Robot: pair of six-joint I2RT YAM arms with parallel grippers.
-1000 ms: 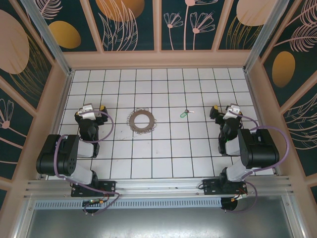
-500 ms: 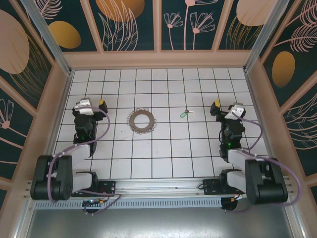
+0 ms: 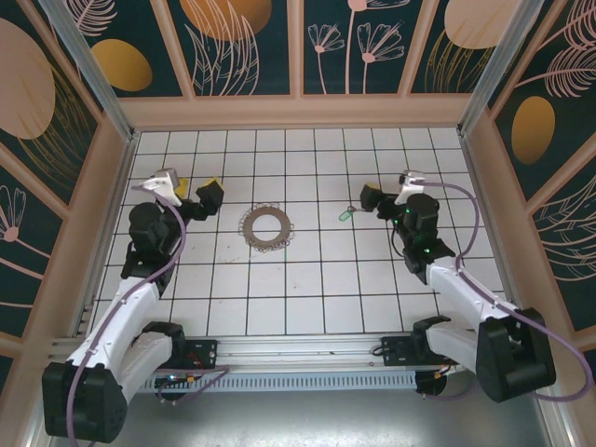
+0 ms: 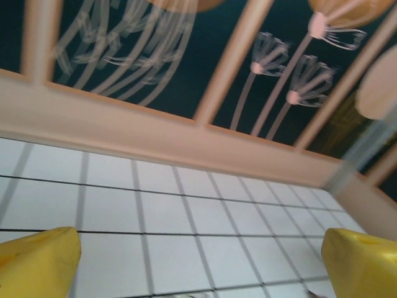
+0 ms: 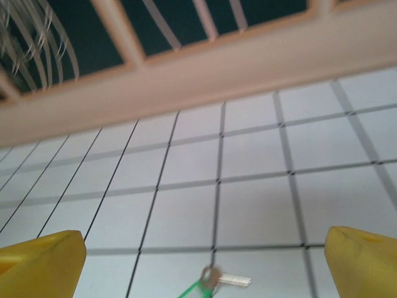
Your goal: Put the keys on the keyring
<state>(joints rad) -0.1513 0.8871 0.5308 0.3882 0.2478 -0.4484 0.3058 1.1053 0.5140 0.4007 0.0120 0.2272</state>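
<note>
Evidently the reach is in hand — the right gripper [image 3: 382, 194] and left gripper [image 3: 194, 189] are spread wide, nothing grasped. The keys [image 3: 346, 213] lie on the tabletop [image 3: 307, 279], right of the keyring [image 3: 266, 226]; next, a low pinch on them is called for.

keyring [image 3: 250, 227]: flat grey-brown ring, open centre, scalloped rim; lies flat on the white tiles [image 3: 307, 279], 9 o'clock of mid-floor.
keys [image 3: 345, 214]: light-green head, thin silvery shank; lying flat, 2–3 o'clock of keyring, well apart.
</note>
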